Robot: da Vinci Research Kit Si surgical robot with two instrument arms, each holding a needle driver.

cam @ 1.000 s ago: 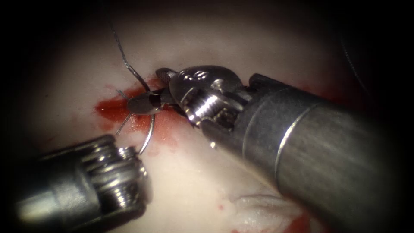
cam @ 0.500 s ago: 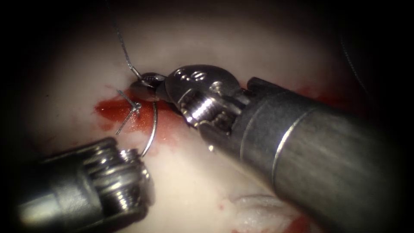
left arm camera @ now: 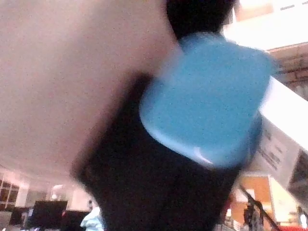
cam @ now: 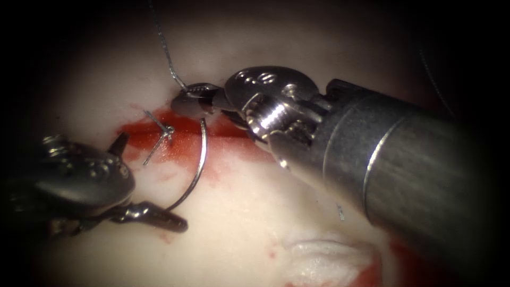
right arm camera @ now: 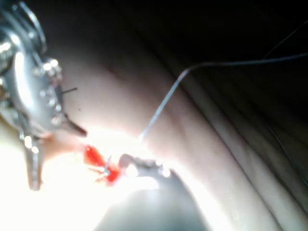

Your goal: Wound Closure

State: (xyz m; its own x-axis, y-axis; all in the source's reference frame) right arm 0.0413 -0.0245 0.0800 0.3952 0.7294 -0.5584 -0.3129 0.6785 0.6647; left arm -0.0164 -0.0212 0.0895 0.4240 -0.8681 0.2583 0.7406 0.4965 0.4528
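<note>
The right tool (cam: 192, 100) comes in from the right and is shut on the curved needle (cam: 198, 162) at its thread end. From there the needle arcs down over the tissue (cam: 255, 212), and its tip lies close to the left tool's lower jaw. I cannot see any part of it in the tissue. The left tool (cam: 155, 179) at the lower left stands open and holds nothing. Thread (cam: 166, 50) runs up from the right jaws. In the right wrist view the right tool (right arm camera: 142, 163) sits by the red fluid (right arm camera: 96, 158), with the thread (right arm camera: 163, 103) rising from it and the left tool (right arm camera: 29, 106) beyond.
A tied knot with short cut ends (cam: 163, 131) sits on the cut (cam: 223, 139), in red fluid (cam: 183, 143). A pale ragged patch of tissue (cam: 324, 255) lies at the front right, with more red fluid beside it.
The right tool's jaws shut on the needle's thread end and lifted it up and to the right. The left tool let go of the needle, opened and drew back to the left.
</note>
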